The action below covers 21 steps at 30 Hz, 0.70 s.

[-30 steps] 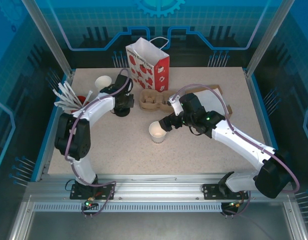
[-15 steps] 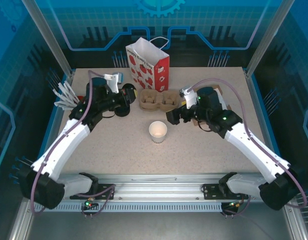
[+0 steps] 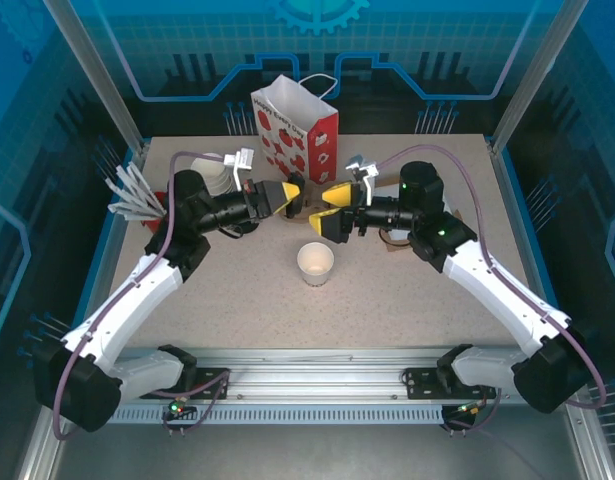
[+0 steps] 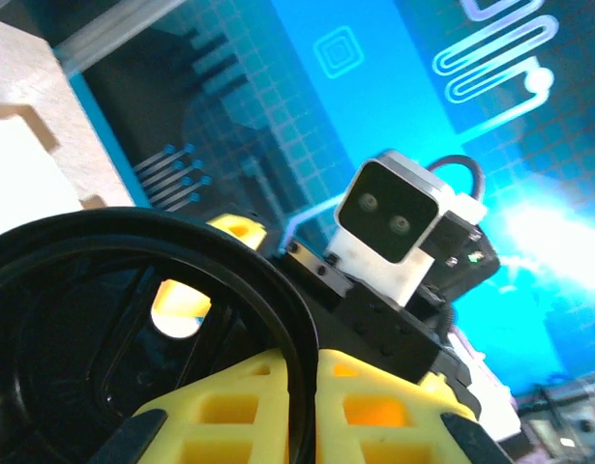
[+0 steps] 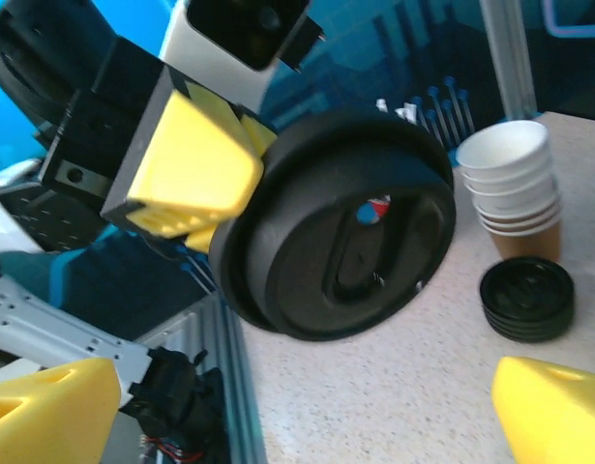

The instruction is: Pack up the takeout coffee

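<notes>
A pale paper cup (image 3: 315, 262) stands open-topped in the middle of the table, with no lid on it. My left gripper (image 3: 292, 193) hovers above and behind it, shut on the rim of a round black lid (image 5: 345, 232). In the left wrist view its yellow fingers (image 4: 374, 406) pinch the lid's edge (image 4: 299, 367). My right gripper (image 3: 332, 207) faces the lid from the right, open, its fingertips (image 5: 553, 406) wide apart and holding nothing. The red-and-white paper bag (image 3: 297, 130) stands open at the back.
The brown cardboard carrier tray (image 3: 312, 205) lies under the two grippers. A stack of lidless white cups (image 5: 510, 188) and a stack of black lids (image 5: 526, 298) sit at the left. White stirrers (image 3: 132, 190) fan out at the table's left edge.
My right gripper has left the cup and risen towards the middle. My left gripper has swung right from the lid stack with a lid in it; both now face each other.
</notes>
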Available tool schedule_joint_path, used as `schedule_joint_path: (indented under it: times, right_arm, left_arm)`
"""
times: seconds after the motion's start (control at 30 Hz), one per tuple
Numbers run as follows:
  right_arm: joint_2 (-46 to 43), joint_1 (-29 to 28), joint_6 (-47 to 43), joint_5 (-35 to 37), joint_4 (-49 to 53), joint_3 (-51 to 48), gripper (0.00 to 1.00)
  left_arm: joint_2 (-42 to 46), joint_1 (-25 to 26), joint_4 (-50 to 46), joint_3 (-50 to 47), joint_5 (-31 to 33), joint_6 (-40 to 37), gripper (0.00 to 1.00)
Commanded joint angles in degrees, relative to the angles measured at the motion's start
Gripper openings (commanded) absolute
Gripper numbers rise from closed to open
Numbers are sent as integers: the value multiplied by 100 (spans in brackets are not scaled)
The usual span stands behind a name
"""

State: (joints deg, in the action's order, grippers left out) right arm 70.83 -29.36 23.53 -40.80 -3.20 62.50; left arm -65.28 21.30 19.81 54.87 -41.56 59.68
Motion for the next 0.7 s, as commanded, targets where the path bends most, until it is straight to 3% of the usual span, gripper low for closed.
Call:
schedule_joint_path:
  times: [0.0,0.27,0.67]
  right_arm:
    - [55,98,500,-556,-923,-160,100]
    - [226,168,1048,-228,-1677,-367,100]
    - [603,116,1792,-542,-2890,-426,95]
  left_arm:
    - [35,50,1271,-275,-309,1088,12]
    - [-56,168,1910,-413,-219,1528,12]
    - [-251,227,2727,-565,-137,2145,11]
